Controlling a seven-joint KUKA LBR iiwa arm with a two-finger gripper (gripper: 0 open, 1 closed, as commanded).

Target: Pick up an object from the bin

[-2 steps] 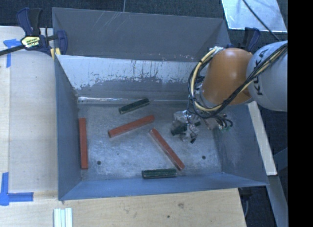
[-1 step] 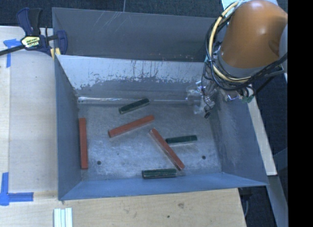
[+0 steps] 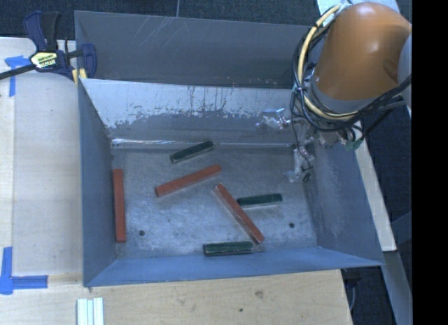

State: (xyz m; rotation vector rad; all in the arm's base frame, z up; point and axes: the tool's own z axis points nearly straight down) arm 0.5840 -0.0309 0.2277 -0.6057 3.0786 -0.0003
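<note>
The gripper [image 3: 302, 164], its opening and any hold impossible to tell, is hanging beside the bin wall [image 3: 337, 197], likely risking a scrape while descending toward 1 dark green stick [image 3: 259, 200].

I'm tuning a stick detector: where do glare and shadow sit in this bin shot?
In the camera view, glare whitens the back wall of the grey metal bin and mottles its floor; the shiny metal pincer hangs near that bright band's right end; the dark green flat stick lies by the darker, shaded front wall.

Orange domed wrist cover [image 3: 364, 47], yellow-black looped cables [image 3: 306, 71].
</note>
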